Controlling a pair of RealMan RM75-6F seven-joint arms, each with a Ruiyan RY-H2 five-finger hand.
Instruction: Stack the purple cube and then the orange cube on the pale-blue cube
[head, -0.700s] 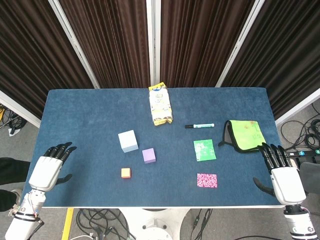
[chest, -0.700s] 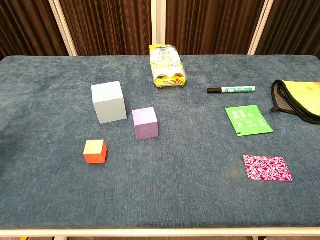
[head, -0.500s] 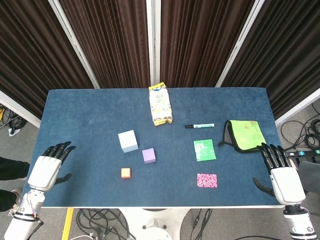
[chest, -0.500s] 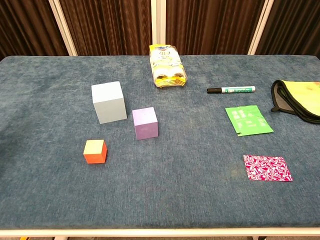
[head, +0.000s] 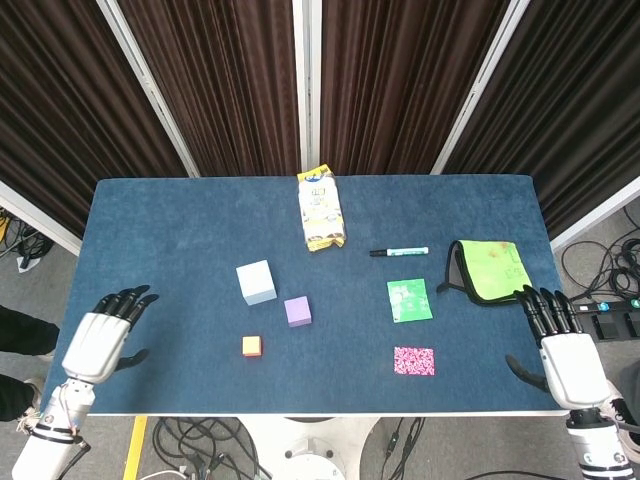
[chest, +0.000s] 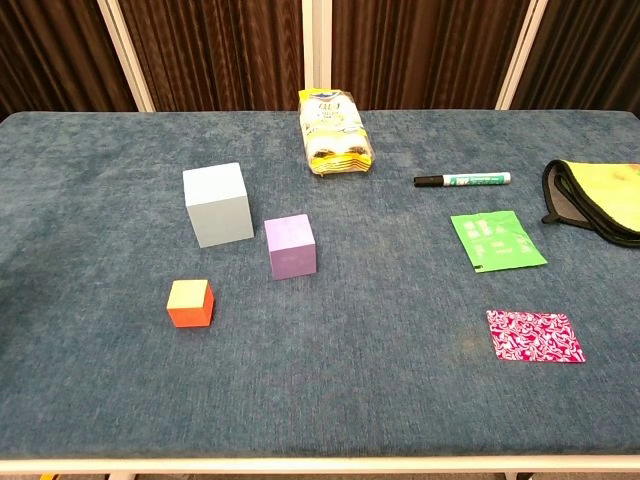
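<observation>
The pale-blue cube (chest: 217, 204) sits left of the tabletop's (chest: 360, 400) middle, flat on one face, its sides turned slightly askew to the tabletop edges; being a cube, it has no long axis. The purple cube (chest: 290, 246) stands just beside it, toward the near edge and a little to the right, apart from it and turned much the same way. The orange cube (chest: 190, 303), the smallest, lies nearer the near edge and further left, apart from both. None is stacked. The left hand (head: 98, 338) hovers at the tabletop's near-left corner, fingers spread and holding nothing, well apart from the cubes. The right hand (head: 562, 350) is at the near-right corner, fingers likewise spread and empty, its fingertips close to a green cloth (head: 488, 270). A snack bag (chest: 335, 133) lies lengthwise toward the far edge, a marker (chest: 462, 180) lies crosswise right of it, and a green packet (chest: 496, 240) and a pink packet (chest: 533, 335) lie on the right half.
</observation>
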